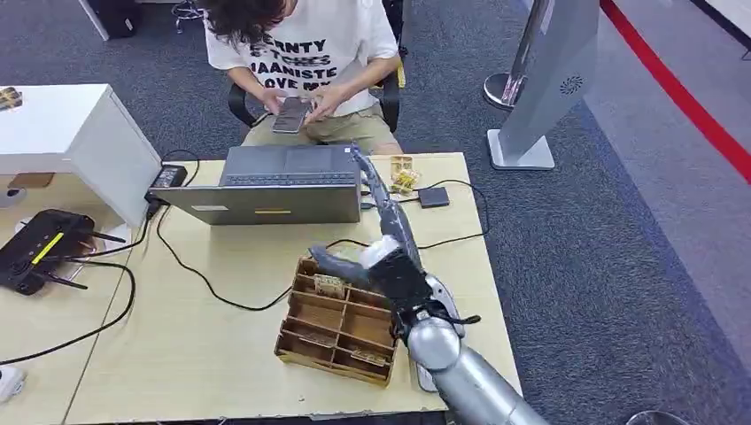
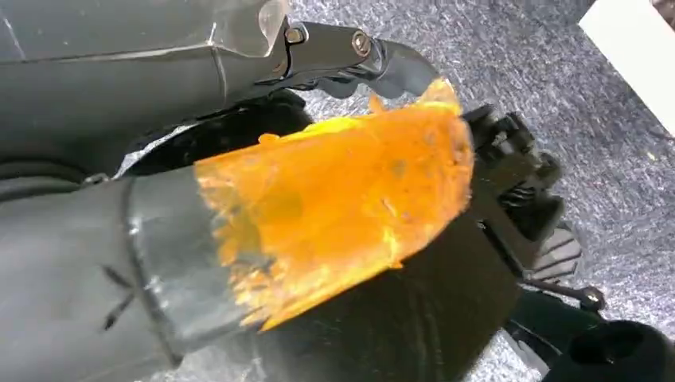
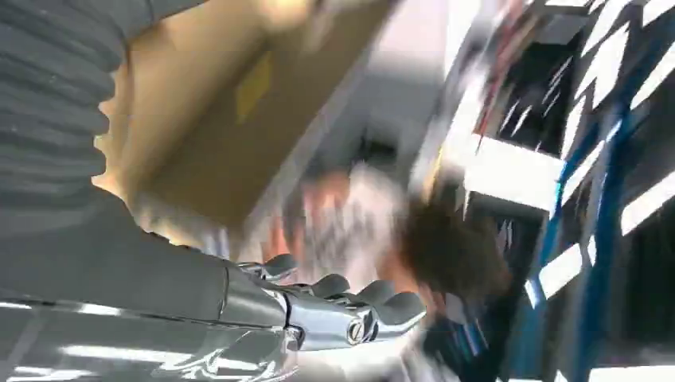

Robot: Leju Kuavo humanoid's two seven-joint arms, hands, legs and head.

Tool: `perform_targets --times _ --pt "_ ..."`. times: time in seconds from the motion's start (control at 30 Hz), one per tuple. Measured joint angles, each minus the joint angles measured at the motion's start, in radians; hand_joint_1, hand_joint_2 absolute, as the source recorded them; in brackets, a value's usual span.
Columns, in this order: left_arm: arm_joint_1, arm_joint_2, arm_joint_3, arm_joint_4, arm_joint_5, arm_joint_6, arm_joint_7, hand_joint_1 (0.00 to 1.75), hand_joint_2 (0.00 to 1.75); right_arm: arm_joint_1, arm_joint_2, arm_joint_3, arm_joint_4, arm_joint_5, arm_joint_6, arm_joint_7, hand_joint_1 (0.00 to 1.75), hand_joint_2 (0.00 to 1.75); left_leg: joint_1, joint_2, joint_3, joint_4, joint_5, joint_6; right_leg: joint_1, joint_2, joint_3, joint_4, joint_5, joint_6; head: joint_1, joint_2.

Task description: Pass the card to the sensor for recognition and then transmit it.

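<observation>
Right now the whole move turns on one gap: the right robot hand (image 1: 379,262) hangs over the far edge of the wooden tray (image 1: 305,347), and the card (image 1: 329,285) lies in a far-row compartment just to the hand's left and a bit nearer the robot. The thumb reaches out leftward, almost above that compartment. So the reach, I'd judge, is short: down and slightly left.

The card's long axis runs approx. across the tray, left to right in the head view, parallel w/ the compartment's long side. A pinch from above would want the fingers across the short side.

The right arm is clearly the nearer one. The left robot hand (image 2: 334,207) hangs low over the carpet, well away from the worktop (image 1: 221,354), and I can't tell whether its fingers are apart or closed.

The right robot hand's fingers look loosely curved and apart w/ nothing between them (the wrist view is blurred, so take that lightly).

The card is small, pale and patterned, lying flat; print is too small to read. A small black pad (image 1: 433,197) on a cable past the laptop (image 1: 274,190) is prob. the sensor.
</observation>
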Motion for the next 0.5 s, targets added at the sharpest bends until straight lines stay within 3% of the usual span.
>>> perform_targets --times 0.1,0.23,0.4,0.5 --pt "0.015 0.005 0.006 0.000 0.009 0.006 -0.009 0.00 0.00 0.114 -0.037 -0.043 -0.061 -0.280 0.293 -0.083 0.00 0.00 0.000 0.000 0.000 0.000 0.000 0.000 0.000 0.000 0.000 0.000 0.000 0.000 0.000 0.000" --pt "0.016 0.009 0.014 0.000 0.022 0.000 -0.014 0.00 0.00 0.219 -0.092 -0.051 -0.102 -0.398 0.624 -0.180 0.00 0.00 0.000 0.000 0.000 0.000 -0.001 0.000 0.000 0.000 0.000 -0.001 0.000 0.000 0.000 0.000" --pt "0.016 0.010 0.019 0.000 0.029 -0.002 -0.016 0.00 0.00 0.285 -0.131 -0.051 -0.130 -0.413 0.816 -0.248 0.00 0.00 0.000 0.001 0.000 0.000 -0.001 0.000 0.000 0.001 0.000 0.000 0.000 0.000 0.000 0.000" --pt "0.016 0.010 0.022 0.000 0.027 -0.002 -0.016 0.00 0.00 0.292 -0.137 -0.051 -0.161 -0.410 0.865 -0.262 0.00 0.00 0.000 0.001 0.001 0.000 -0.001 0.000 0.000 0.001 0.000 0.000 0.000 0.000 0.000 0.000"
